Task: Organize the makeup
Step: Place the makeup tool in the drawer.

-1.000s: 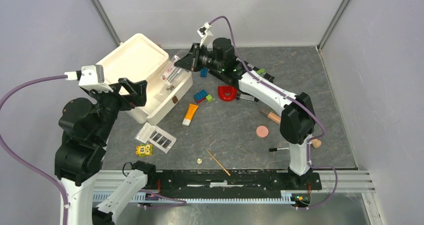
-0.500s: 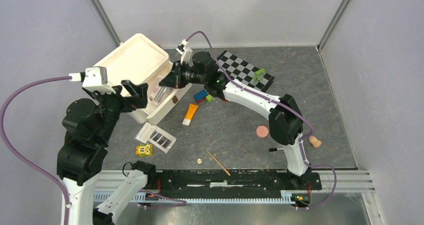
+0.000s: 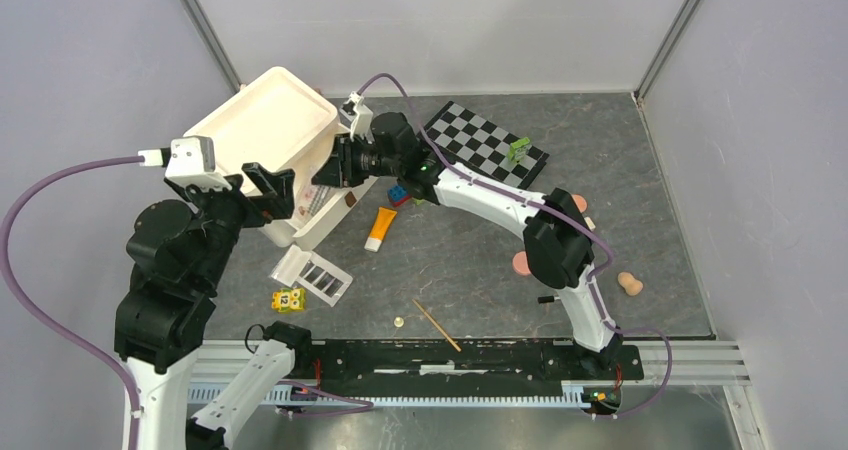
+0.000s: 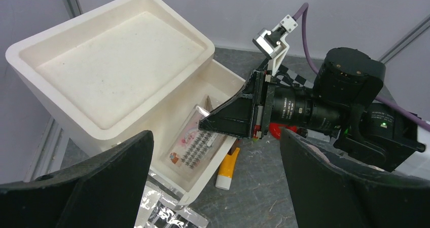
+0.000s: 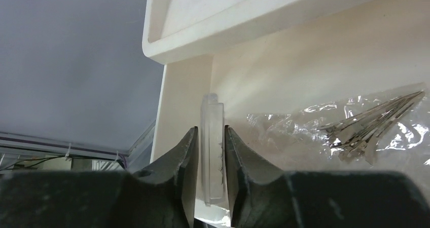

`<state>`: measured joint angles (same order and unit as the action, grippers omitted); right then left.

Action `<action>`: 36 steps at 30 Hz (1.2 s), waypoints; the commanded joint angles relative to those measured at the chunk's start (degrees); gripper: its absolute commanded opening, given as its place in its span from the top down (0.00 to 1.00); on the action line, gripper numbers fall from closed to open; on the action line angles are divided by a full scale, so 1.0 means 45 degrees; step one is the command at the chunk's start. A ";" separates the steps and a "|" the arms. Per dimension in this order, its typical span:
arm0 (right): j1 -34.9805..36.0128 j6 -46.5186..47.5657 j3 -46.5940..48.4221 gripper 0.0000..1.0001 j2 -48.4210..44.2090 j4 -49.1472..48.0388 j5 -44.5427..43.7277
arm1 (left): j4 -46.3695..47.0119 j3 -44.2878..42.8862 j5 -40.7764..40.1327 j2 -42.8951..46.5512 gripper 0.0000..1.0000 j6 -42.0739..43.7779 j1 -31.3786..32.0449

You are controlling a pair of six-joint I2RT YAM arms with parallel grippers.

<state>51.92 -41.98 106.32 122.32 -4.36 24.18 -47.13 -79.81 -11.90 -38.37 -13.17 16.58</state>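
My right gripper (image 3: 335, 168) reaches into the open white box (image 3: 330, 222) and is opening around the edge of a clear flat case of lashes (image 4: 195, 143). The case stands between its fingers in the right wrist view (image 5: 213, 147). A clear sachet of metal clips (image 5: 365, 124) lies in the box beside it. My left gripper (image 3: 266, 184) is open and empty, hovering above the box's near corner. On the table lie the orange tube with white cap (image 3: 380, 228), the white palette (image 3: 314, 275), a pink disc (image 3: 522, 263) and a black pencil (image 3: 556, 298).
The box lid (image 3: 268, 125) stands open at the back left. The checkerboard (image 3: 485, 140) lies at the back. Blue bricks (image 3: 400, 191), a yellow brick (image 3: 288, 299), a wooden stick (image 3: 437, 325) and a wooden peg (image 3: 629, 283) lie about.
My right gripper has moved left and down into the box, carrying the clear case with it. The checkerboard is uncovered. My left arm has barely moved.
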 commanded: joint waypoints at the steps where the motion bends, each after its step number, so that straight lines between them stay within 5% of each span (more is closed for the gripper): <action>1: 0.0026 0.0621 0.0757 0.66 0.0060 0.0112 -0.0359 | 0.0046 0.0150 -0.0240 0.0133 0.00 0.0382 -0.0051; 3: 0.0024 0.0709 0.0805 0.59 0.0062 0.0168 -0.0439 | 0.0025 0.0195 -0.0271 0.0175 0.00 0.0407 -0.0051; 4: 0.0012 0.0764 0.0821 0.44 0.0059 0.0168 -0.0467 | 0.0010 0.0215 -0.0295 0.0185 0.00 0.0426 -0.0051; 5: 0.0011 0.0839 0.0854 0.07 0.0028 0.0187 -0.0479 | -0.0009 0.0235 -0.0314 0.0192 0.00 0.0426 -0.0051; 6: 0.0000 0.0910 0.0910 0.02 0.0012 0.0221 -0.0518 | -0.0014 0.0236 -0.0326 0.0219 0.00 0.0422 -0.0054; 21: -0.0648 0.4606 0.1402 0.02 -0.2014 0.2771 -0.3994 | -0.1196 0.0365 -0.1204 -0.0237 0.00 -0.0236 -0.0051; 36: -0.1211 0.8668 -0.4839 0.02 -0.7865 0.5361 -1.1489 | -0.3285 0.2275 0.1151 -0.0822 0.00 -0.2240 -0.0056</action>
<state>46.85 -8.32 92.14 90.96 13.80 -14.68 -59.99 -70.32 -9.96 -43.13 -19.92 16.58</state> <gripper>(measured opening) 0.979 0.996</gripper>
